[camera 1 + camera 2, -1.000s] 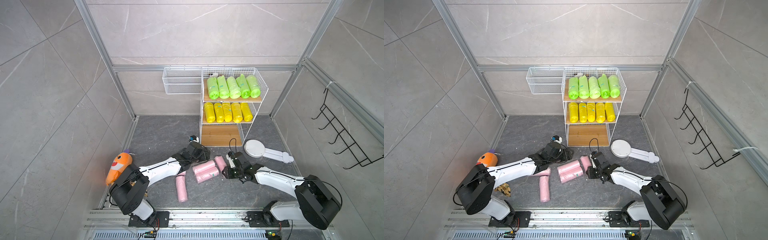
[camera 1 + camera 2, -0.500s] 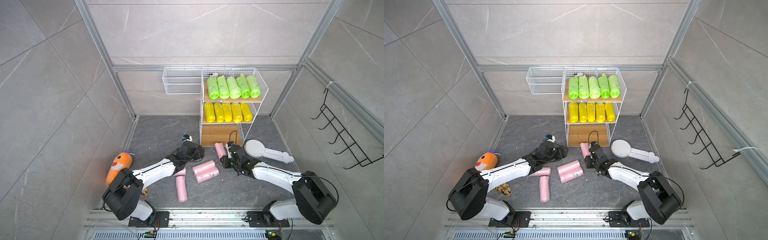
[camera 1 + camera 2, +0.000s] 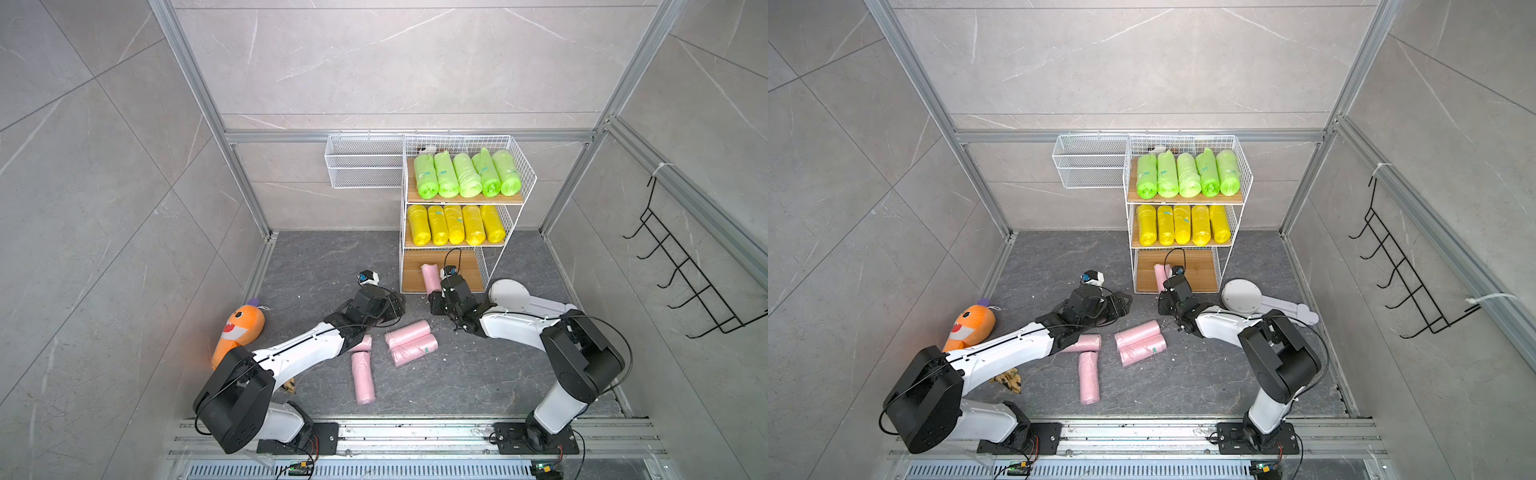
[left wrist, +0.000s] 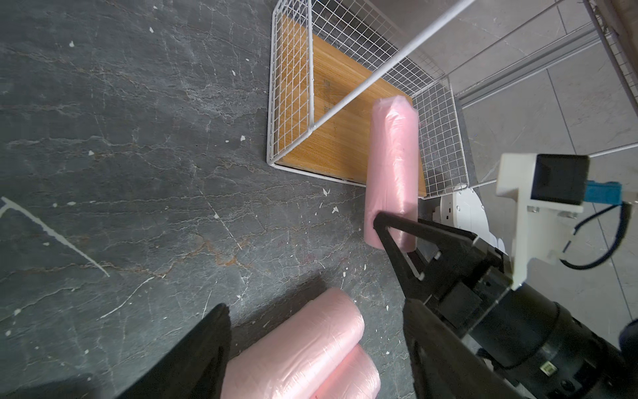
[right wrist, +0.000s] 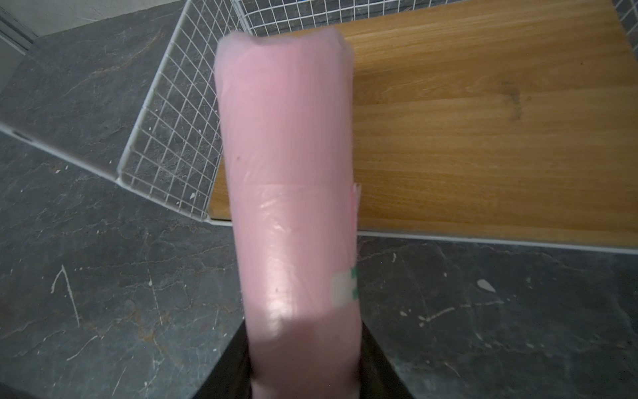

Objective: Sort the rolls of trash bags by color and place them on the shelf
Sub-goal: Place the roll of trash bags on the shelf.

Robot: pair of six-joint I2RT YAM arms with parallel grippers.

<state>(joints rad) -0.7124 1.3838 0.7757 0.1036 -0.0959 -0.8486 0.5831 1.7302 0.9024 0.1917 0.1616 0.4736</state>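
On my far left the orange plush shark (image 3: pixel 239 332) slumps by the wall, soft and fuzzy on the dark, veined stone-look floor (image 3: pixel 316 266). Next comes my left gripper (image 3: pixel 397 306), jaws standing wide with nothing between them. Two pale pink rolls (image 3: pixel 409 340) lie side by side on the floor just beside it, toward me. A third pink roll (image 3: pixel 363 378) lies lengthwise nearer me, and a fourth pink roll (image 3: pixel 1086 343) is half hidden under the left arm. All are soft cylinders of thin, crinkly, glossy plastic.

Further right, my right gripper (image 3: pixel 435 296) is clamped on the near end of a fifth pink roll (image 5: pixel 290 207), which carries a small teal-and-white sticker (image 5: pixel 345 286). Its far end reaches over the smooth wooden bottom board of the white wire-mesh shelf (image 3: pixel 471 270), toward the left side, and its near end is over the floor. Whether it touches the board I cannot tell.

Above it, five yellow rolls (image 3: pixel 455 224) fill the middle tier and five lime green rolls (image 3: pixel 467 174) the top. A black wire hook rack (image 3: pixel 685 272) hangs on the right wall.
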